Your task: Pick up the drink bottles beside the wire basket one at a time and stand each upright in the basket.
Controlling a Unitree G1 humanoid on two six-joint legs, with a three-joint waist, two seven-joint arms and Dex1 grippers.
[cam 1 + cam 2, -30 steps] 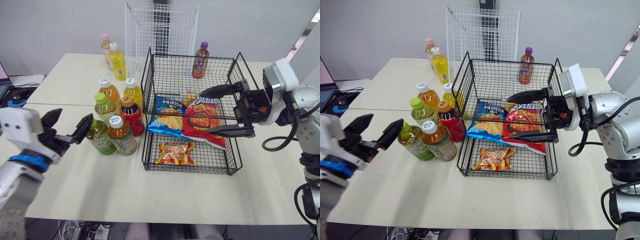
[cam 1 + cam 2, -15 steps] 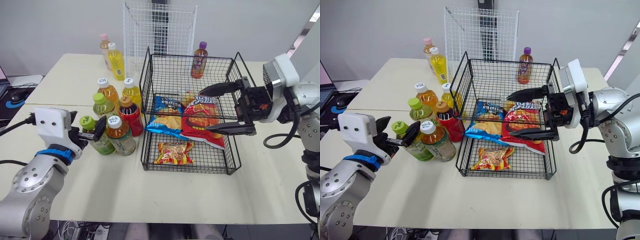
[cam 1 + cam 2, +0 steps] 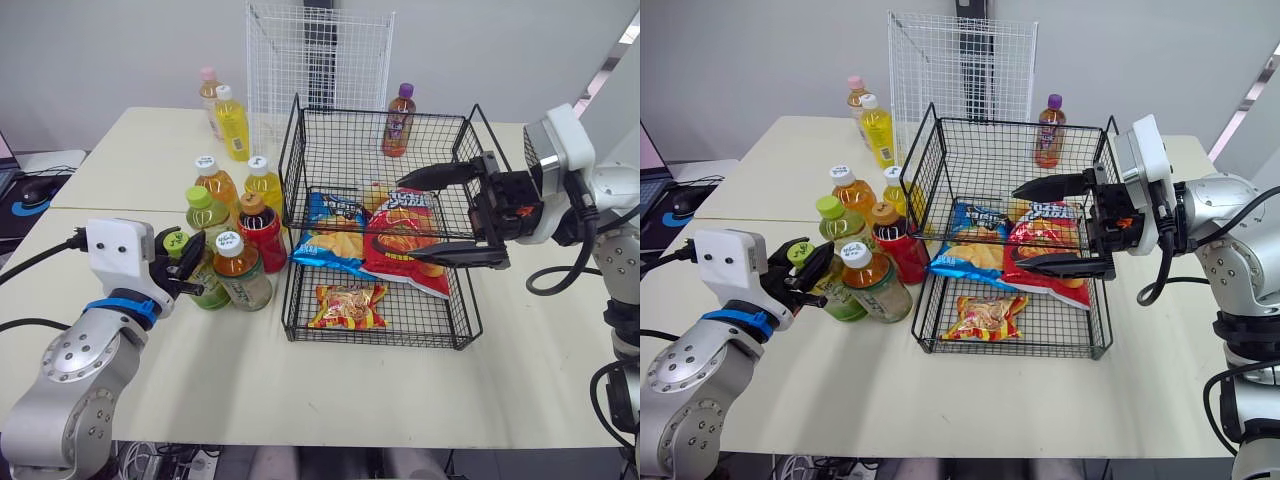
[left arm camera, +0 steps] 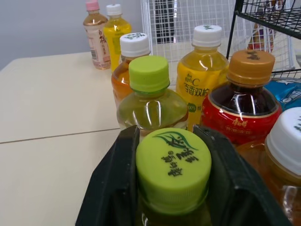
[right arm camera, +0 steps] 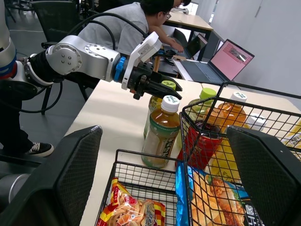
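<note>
Barely begun; clamps the left gripper (image 3: 808, 262) on the cap of the green-capped bottle (image 4: 172, 165), upright on the table (image 3: 300, 380) beside the wire basket (image 3: 292, 150); holds the right gripper (image 3: 405, 221) wide open above the basket; leaves the other bottles (image 3: 240, 272) clustered alongside.

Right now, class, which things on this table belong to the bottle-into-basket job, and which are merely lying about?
Belonging: wire basket; green-capped bottle, gripped by the left pincer; red bottle and amber bottle beside the basket.

Lying about: snack bags inside the basket; white mesh panel behind it.
</note>
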